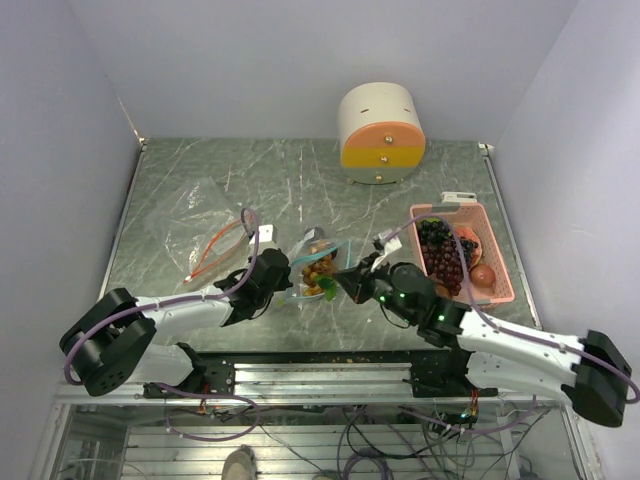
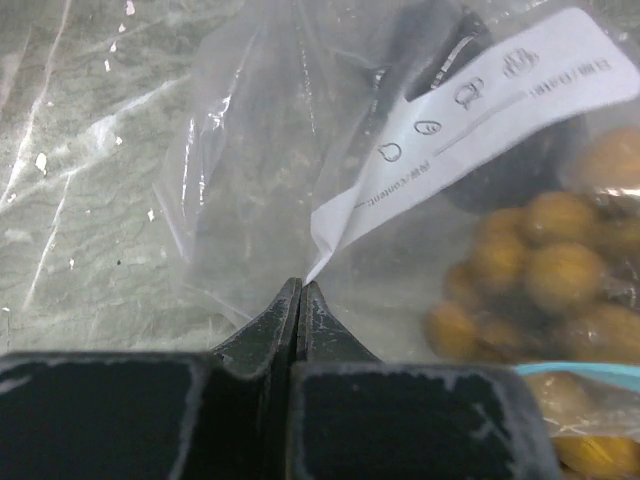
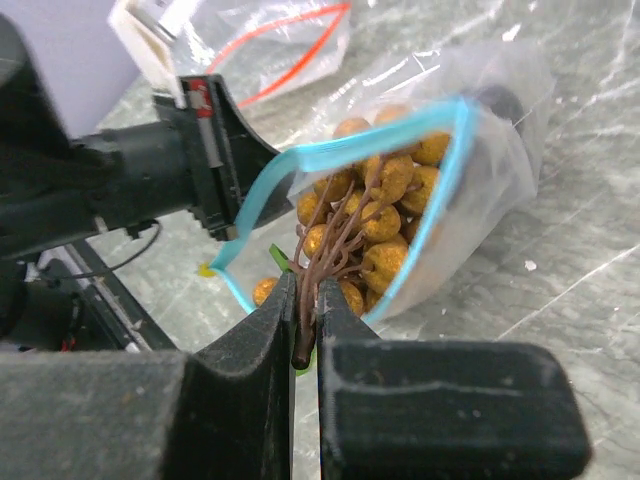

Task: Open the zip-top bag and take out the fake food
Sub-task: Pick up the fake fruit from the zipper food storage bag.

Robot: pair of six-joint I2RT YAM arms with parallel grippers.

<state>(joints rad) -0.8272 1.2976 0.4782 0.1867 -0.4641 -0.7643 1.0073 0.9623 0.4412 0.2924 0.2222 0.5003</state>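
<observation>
The clear zip-top bag (image 1: 318,262) with a blue zip rim (image 3: 440,125) lies at mid-table, its mouth gaping toward the arms. Inside is fake food: a tan-brown grape bunch (image 3: 385,200) and a green piece (image 3: 278,257). My right gripper (image 3: 307,290) is at the mouth, shut on the bunch's brown stem (image 3: 306,335). My left gripper (image 2: 301,287) is shut on the bag's film beside its white label (image 2: 470,110); from the right wrist view it holds the left side of the bag. In the top view the left gripper (image 1: 288,285) and right gripper (image 1: 345,283) flank the bag's mouth.
A pink basket (image 1: 500,290) at the right holds a dark purple grape bunch (image 1: 440,255) and a reddish-orange fruit (image 1: 484,275). An empty bag with a red zip (image 1: 205,240) lies at the left. A white and orange round container (image 1: 380,130) stands at the back.
</observation>
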